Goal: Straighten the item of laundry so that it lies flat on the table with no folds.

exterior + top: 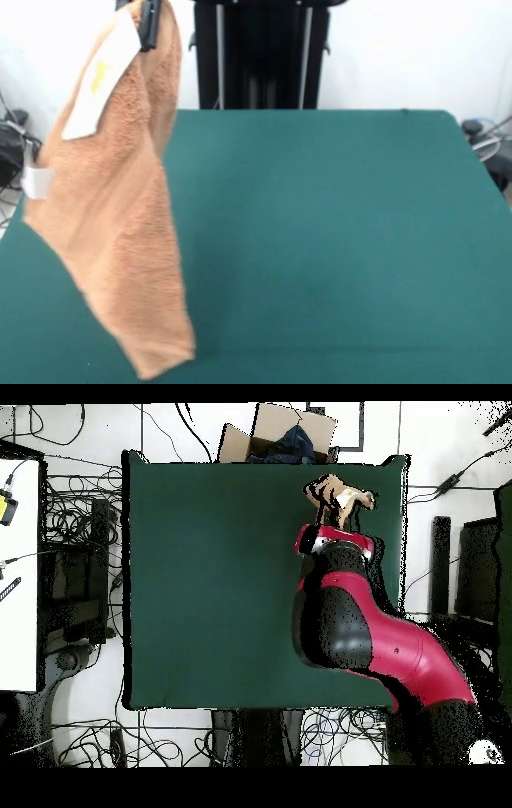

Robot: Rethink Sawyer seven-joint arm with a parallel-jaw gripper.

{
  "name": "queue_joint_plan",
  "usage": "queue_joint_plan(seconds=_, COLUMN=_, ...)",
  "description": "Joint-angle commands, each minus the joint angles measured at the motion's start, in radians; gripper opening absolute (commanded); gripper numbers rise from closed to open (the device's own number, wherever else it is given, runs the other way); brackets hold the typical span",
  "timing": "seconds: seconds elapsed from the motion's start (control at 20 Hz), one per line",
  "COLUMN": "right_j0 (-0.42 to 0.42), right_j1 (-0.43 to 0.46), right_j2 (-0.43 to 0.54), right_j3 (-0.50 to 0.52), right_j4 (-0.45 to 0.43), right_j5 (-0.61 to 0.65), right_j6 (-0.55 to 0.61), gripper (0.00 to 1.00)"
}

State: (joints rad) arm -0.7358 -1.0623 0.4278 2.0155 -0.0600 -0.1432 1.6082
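The tan-orange towel (120, 216) hangs in the air at the left of the front view, bunched lengthwise, its white label with yellow print (100, 76) near the top. My gripper (148, 20) is shut on the towel's top edge at the picture's top. The towel's lower end reaches down near the green table (336, 240); I cannot tell whether it touches. In the overhead view only a bit of towel (345, 499) shows past the red arm (345, 599), near the table's far right corner (250, 584). The gripper is hidden there.
A cardboard box with dark cloth (285, 434) sits beyond the table's far edge in the overhead view. Cables lie on the floor around the table. The black pedestal (260, 52) stands behind the table in the front view.
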Motion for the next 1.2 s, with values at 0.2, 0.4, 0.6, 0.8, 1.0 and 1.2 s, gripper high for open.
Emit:
queue_joint_plan(seconds=0.2, right_j0=0.018, right_j1=0.002, right_j2=0.060, right_j3=0.155, right_j4=-0.050, right_j5=-0.086, right_j6=0.269, gripper=0.00)
queue_joint_plan(seconds=0.4, right_j0=-0.024, right_j1=0.004, right_j2=0.087, right_j3=0.190, right_j4=-0.072, right_j5=-0.139, right_j6=0.296, gripper=0.00)
queue_joint_plan(seconds=0.6, right_j0=-0.108, right_j1=0.024, right_j2=0.163, right_j3=0.234, right_j4=-0.098, right_j5=-0.180, right_j6=0.338, gripper=0.00)
queue_joint_plan(seconds=0.8, right_j0=-0.208, right_j1=0.051, right_j2=0.248, right_j3=0.246, right_j4=-0.135, right_j5=-0.167, right_j6=0.317, gripper=0.00)
queue_joint_plan(seconds=1.0, right_j0=-0.249, right_j1=0.052, right_j2=0.279, right_j3=0.246, right_j4=-0.146, right_j5=-0.130, right_j6=0.275, gripper=0.00)
queue_joint_plan(seconds=1.2, right_j0=-0.158, right_j1=0.010, right_j2=0.141, right_j3=0.238, right_j4=-0.118, right_j5=-0.132, right_j6=0.209, gripper=0.00)
